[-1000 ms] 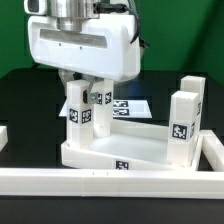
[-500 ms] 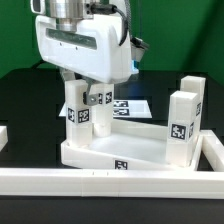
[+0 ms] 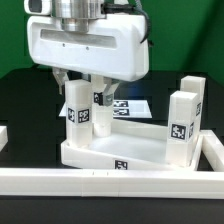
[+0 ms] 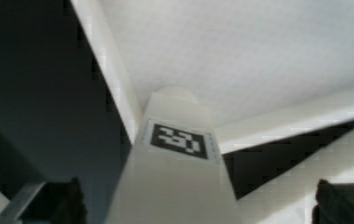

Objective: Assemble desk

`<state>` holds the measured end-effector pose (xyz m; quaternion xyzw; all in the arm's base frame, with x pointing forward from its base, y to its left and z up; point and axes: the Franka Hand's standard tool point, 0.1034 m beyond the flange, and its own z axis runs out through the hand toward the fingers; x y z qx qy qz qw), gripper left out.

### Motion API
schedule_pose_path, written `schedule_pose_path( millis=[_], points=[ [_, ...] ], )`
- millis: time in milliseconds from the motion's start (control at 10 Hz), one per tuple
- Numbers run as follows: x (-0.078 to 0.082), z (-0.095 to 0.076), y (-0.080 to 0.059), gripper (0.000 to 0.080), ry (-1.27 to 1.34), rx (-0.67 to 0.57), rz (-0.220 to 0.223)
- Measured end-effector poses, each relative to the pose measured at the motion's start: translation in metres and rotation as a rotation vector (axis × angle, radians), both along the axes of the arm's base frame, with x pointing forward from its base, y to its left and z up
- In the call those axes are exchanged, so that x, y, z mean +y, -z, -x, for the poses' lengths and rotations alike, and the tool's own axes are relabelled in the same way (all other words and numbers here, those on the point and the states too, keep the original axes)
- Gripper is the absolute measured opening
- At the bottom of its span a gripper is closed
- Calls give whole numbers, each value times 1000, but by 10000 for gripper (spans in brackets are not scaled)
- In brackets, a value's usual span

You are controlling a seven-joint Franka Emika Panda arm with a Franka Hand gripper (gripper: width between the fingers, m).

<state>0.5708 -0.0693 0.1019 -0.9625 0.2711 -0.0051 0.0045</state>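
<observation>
**Directly above a standing leg block**

Squarely under the claw (image 3: 85, 92) stands a tagged leg block (image 3: 78, 112), upright in the desk top (image 3: 115, 150) at the corner toward the exterior view's left. The claw's white housing hangs just over that block, and the fingers reach down on either side of its upper end; whether they touch it cannot be told. A second leg block (image 3: 103, 112) stands close behind. Two more leg blocks (image 3: 182, 125) stand at the exterior view's right, one behind the other, well apart from the claw.

From the wrist, the leg block (image 4: 177, 165) rises between two dark fingertips (image 4: 41, 200), spread wide with gaps on both sides, and its tag faces the camera; the exterior view only partly shows this gap, below the housing.

Across the front runs a long white border rail (image 3: 110, 180). The marker board (image 3: 138, 106) lies flat on the black table (image 3: 25, 110) behind the tray.
</observation>
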Motion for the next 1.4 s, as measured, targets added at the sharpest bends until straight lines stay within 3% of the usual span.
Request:
schedule_pose_path(
  millis=[500, 1100, 1400],
  points=[
    [-5, -3, -3, 649, -520, -4, 17],
    [-8, -2, -3, 649, -920, 17, 51],
    [-9, -2, -3, 288, -918, 17, 51]
  ],
)
